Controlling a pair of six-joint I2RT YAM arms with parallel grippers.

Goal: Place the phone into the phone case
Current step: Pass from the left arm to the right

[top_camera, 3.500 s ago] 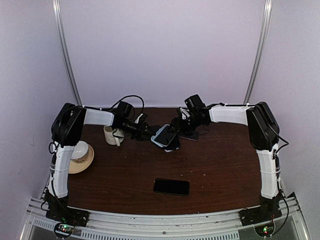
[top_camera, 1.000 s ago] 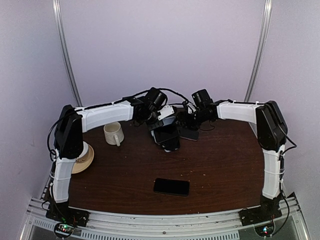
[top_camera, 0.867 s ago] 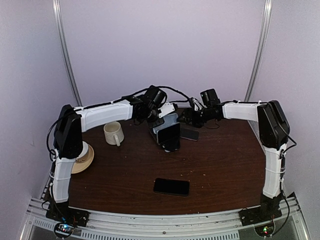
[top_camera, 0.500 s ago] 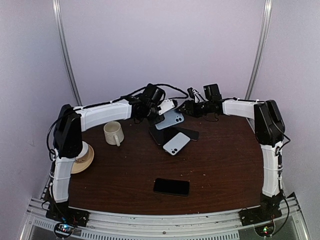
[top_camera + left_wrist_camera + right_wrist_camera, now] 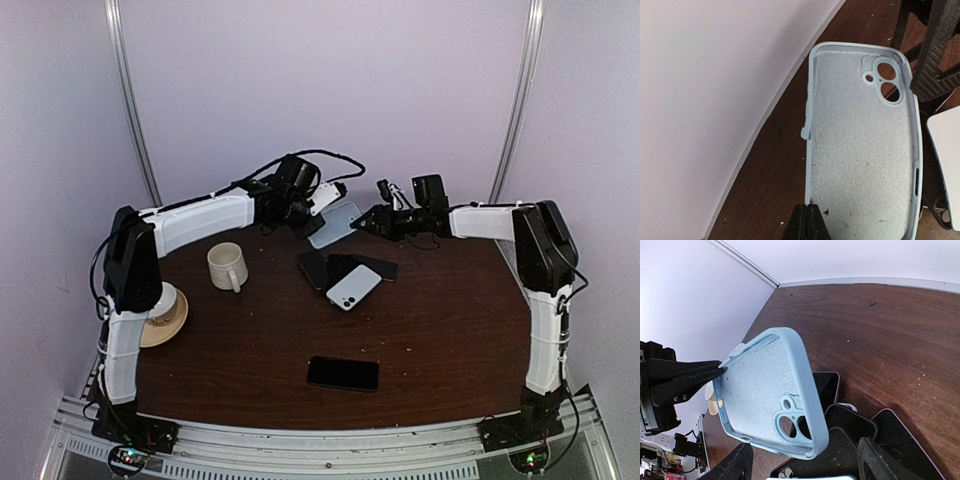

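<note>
Top external view: at the left of the bench [image 5: 450, 340], a saucer [image 5: 150, 328] carrying a white cup and a cream mug [image 5: 227, 267] are being left out of the work. Towards the back wall, the pale blue phone case [image 5: 336, 222] is being held tilted and clear of the bench by the left fingers [image 5: 799, 225], which are being pressed together on the rim of its lower end.

The case is being shown empty in both wrist views, so the task is being judged as barely begun. A white phone [image 5: 353, 287], probably the one meant for it, is being left camera-side up on the bench just in front, resting partly on two dark phones [image 5: 372, 266]. A further black phone [image 5: 343, 373] is lying alone near the front edge. The phone is yet to be picked up, lined up with the camera opening and pressed in.

To the right, the right fingers [image 5: 737, 467] are being held spread, just beside the camera end of the case and gripping nothing.

The case is being seen as a thin shell with a raised rim, a speckled, felt-like lining, a cut-out with two round lens holes, and slots along its sides. It is being judged soft enough to flex.
</note>
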